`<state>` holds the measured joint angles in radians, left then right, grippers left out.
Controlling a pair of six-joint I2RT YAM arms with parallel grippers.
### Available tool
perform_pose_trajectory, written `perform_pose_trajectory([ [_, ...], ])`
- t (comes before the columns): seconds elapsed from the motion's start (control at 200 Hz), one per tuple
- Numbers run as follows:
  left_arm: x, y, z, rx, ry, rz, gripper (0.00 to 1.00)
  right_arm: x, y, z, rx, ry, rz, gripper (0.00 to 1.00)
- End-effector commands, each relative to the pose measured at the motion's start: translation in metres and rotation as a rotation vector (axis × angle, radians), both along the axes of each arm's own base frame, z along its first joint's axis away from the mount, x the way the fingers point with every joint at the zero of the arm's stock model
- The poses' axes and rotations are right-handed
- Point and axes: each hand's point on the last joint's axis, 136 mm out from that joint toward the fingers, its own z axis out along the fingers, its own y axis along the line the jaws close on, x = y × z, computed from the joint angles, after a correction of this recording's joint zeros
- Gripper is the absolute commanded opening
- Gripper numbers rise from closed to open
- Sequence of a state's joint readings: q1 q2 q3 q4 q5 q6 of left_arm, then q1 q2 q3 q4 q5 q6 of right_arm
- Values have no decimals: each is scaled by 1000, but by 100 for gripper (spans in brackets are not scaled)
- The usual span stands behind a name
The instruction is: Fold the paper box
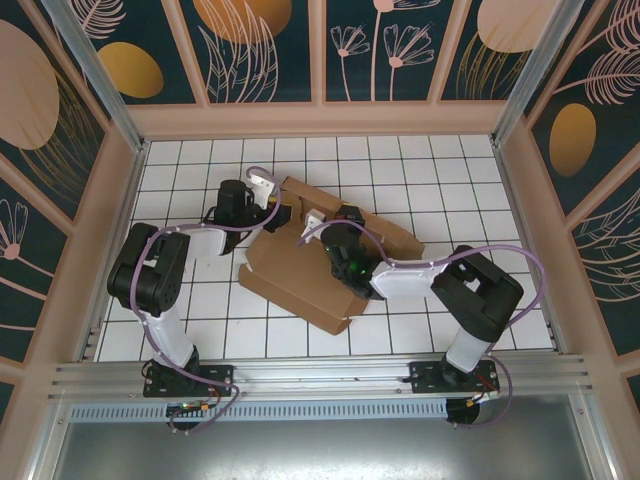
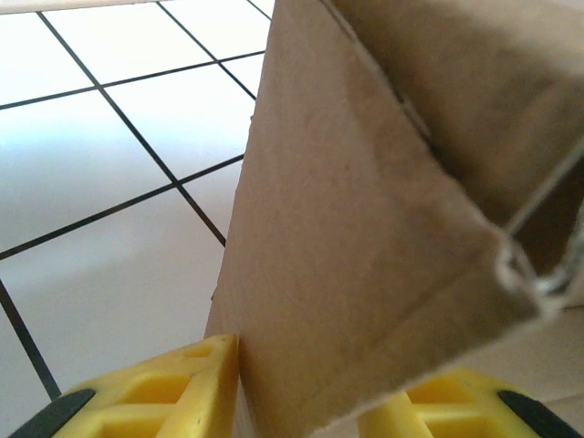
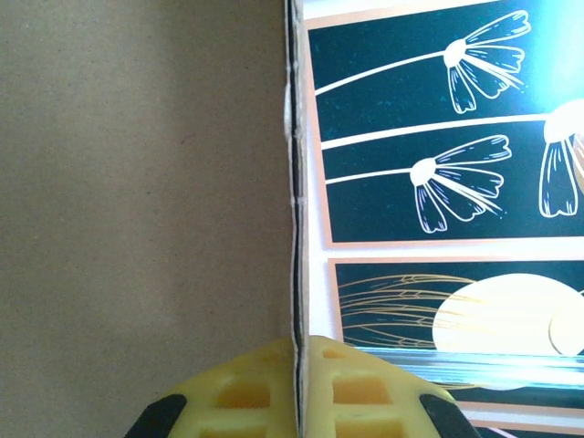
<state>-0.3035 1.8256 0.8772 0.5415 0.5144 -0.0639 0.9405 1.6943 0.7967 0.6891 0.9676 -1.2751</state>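
The paper box [image 1: 295, 272] is a brown cardboard sheet, partly folded, lying at an angle in the middle of the white tiled floor. My left gripper [image 1: 268, 190] is at its back left corner. In the left wrist view a raised folded flap [image 2: 365, 228] fills the space between the yellow fingers [image 2: 182, 388] of my left gripper [image 2: 319, 388], and the left finger lies against it. My right gripper [image 1: 316, 222] stands at the box's back edge. In the right wrist view my right gripper [image 3: 299, 356] is pinched shut on the thin edge of an upright cardboard panel [image 3: 137, 182].
The tiled floor [image 1: 450, 180] has open room behind and to the right of the box. Patterned enclosure walls [image 1: 270, 50] close in the back and both sides. An aluminium rail [image 1: 300, 375] runs along the near edge by the arm bases.
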Motion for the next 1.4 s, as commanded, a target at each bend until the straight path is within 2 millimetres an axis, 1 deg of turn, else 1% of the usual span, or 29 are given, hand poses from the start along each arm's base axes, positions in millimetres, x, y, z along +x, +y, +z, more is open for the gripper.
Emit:
perform_pose_trajectory([
  [0.0, 6, -18, 19, -34, -93, -72, 37, -13, 28, -36, -17, 125, 128, 0],
  [0.065, 8, -20, 15, -35, -77, -74, 35, -13, 28, -38, -8, 140, 131, 0],
  [0.155, 9, -19, 10, -30, -65, -70, 27, -13, 29, -39, -7, 143, 131, 0],
  [0.245, 9, -20, 8, -32, -56, -72, 21, -14, 29, -39, -7, 143, 132, 0],
  [0.27, 9, -20, 9, -32, -56, -72, 16, -14, 30, -38, -3, 142, 134, 0],
  [0.29, 10, -20, 9, -32, -56, -72, 15, -13, 30, -37, 4, 139, 132, 0],
  [0.345, 10, -20, 8, -28, -54, -70, 14, -13, 32, -34, 23, 139, 133, 7],
  [0.42, 9, -20, 6, -13, -56, -75, 14, -15, 36, -28, 67, 152, 137, 23],
  [0.435, 9, -20, 5, -9, -56, -79, 12, -15, 37, -27, 77, 157, 138, 26],
  [0.455, 7, -21, 5, -4, -60, -92, 12, -16, 39, -23, 100, 162, 140, 33],
  [0.526, 7, -20, 4, 13, -66, -103, 11, -22, 50, -11, 219, 207, 162, 47],
  [0.616, 9, -18, 1, 31, -72, -92, 11, -38, 72, 4, 415, 329, 229, 66],
  [0.641, 9, -17, 0, 36, -69, -84, 11, -43, 77, 8, 457, 355, 248, 69],
  [0.676, 11, -16, 0, 41, -74, -79, 11, -51, 86, 18, 551, 405, 289, 73],
  [0.721, 11, -15, -1, 45, -76, -75, 11, -60, 94, 29, 643, 457, 334, 75],
  [0.796, 11, -15, 0, 44, -82, -73, 11, -74, 102, 60, 829, 504, 423, 76],
  [0.831, 10, -15, 0, 44, -83, -73, 11, -77, 101, 75, 915, 514, 455, 76],
  [0.851, 11, -15, 0, 42, -86, -73, 11, -78, 100, 87, 978, 516, 478, 76],
  [0.871, 10, -15, 0, 41, -86, -75, 11, -78, 99, 94, 1019, 518, 487, 76],
  [0.931, 10, -16, 1, 33, -87, -73, 11, -68, 88, 124, 1218, 521, 485, 75],
  [0.951, 10, -16, 3, 29, -92, -73, 11, -62, 82, 134, 1300, 535, 475, 75],
  [0.966, 10, -16, 4, 26, -96, -71, 11, -60, 80, 137, 1334, 547, 471, 74],
  [1.001, 9, -16, 5, 18, -101, -70, 11, -48, 70, 145, 1436, 563, 436, 74],
  [1.041, 8, -16, 9, 5, -116, -68, 11, -35, 62, 149, 1524, 583, 388, 73],
  [1.081, 6, -16, 12, -7, -127, -71, 11, -23, 57, 147, 1580, 612, 338, 73],
  [1.156, 2, -18, 15, -20, -139, -77, 12, 1, 53, 135, 1645, 680, 216, 71],
  [1.276, -2, -26, 10, -10, -111, -91, 11, 31, 55, 116, 1725, 822, 81, 68],
  [1.341, -6, -31, 10, -6, -114, -103, 11, 42, 58, 106, 1761, 918, 52, 68],
  [1.396, -9, -35, 9, -8, -105, -106, 11, 41, 72, 100, 1773, 1007, 75, 67],
])
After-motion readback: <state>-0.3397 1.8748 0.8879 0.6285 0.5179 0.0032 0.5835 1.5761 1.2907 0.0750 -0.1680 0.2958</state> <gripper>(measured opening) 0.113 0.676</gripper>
